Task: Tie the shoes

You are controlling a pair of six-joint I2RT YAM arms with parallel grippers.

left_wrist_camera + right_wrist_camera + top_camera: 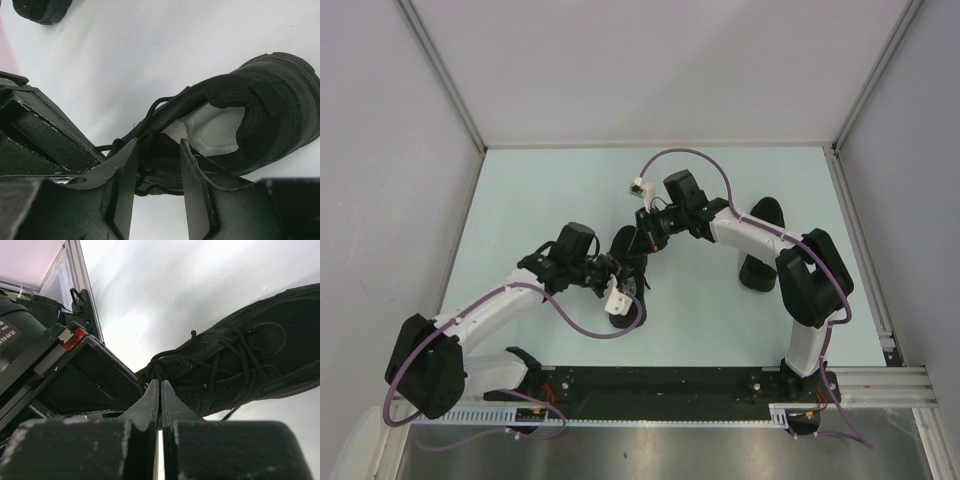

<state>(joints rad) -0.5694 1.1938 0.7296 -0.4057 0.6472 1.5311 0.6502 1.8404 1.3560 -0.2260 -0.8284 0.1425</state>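
Observation:
A black sneaker (pixel 624 320) lies mid-table between both arms. In the left wrist view its grey insole (pixel 215 130) faces up, heel to the right. My left gripper (pixel 620 275) is open, its fingers (pixel 125 175) standing either side of the laces (pixel 150 112) near the tongue, without clamping them. My right gripper (pixel 642 240) reaches the same shoe from the far side. In the right wrist view the shoe (pixel 240 360) shows its laced top. The right gripper (pixel 160 382) is shut, its tips pinching a bunched lace loop (pixel 155 365).
A second black shoe (pixel 760 265) lies to the right, partly under the right arm; it also shows in the left wrist view (pixel 40 10). Grey walls with metal posts (pixel 450 90) enclose the pale table (pixel 550 190). A purple cable (pixel 590 335) hangs below the left wrist.

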